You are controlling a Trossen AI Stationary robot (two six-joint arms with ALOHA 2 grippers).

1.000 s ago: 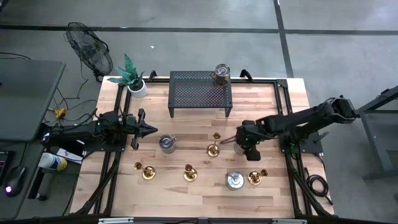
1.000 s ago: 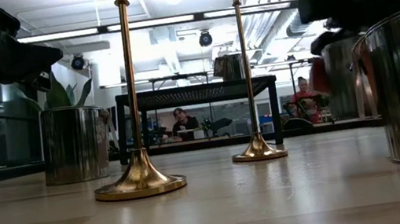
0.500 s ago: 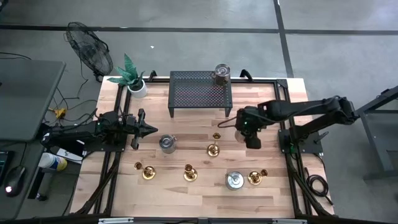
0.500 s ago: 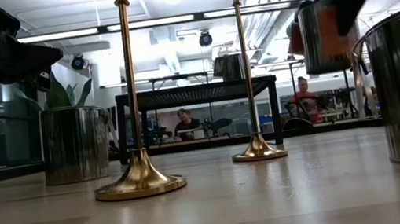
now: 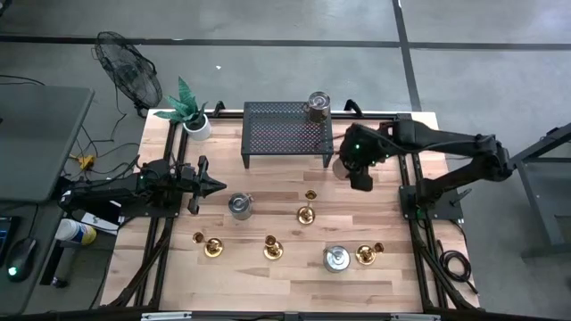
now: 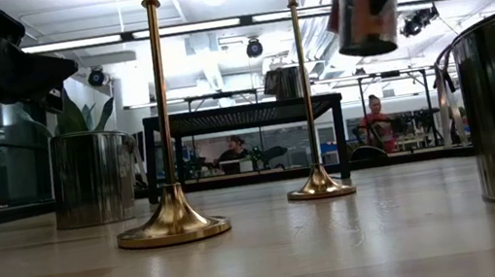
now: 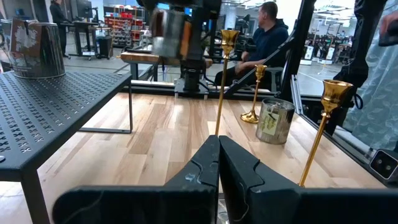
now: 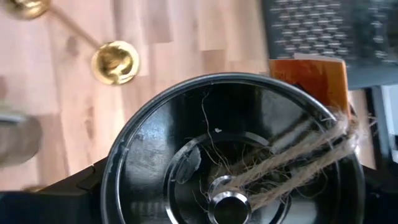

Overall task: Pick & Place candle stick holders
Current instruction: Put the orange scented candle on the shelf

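Right gripper (image 5: 359, 168) aloft beside rack (image 5: 287, 132), fingers wide around tin (image 6: 362, 13); could slip, toppling holders (image 5: 306, 212). Left gripper (image 5: 212, 185) parked, fingers closed.

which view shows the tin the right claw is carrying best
The right wrist view: the metal tin fills the frame, open top and twine visible, gripped by the right claw. The low view shows its side, lifted off the table. The high view shows mostly arm over it. The left wrist view shows it blurred.

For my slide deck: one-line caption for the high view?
Right hand carries a metal tin beside the mesh rack; brass candle holders stand below.
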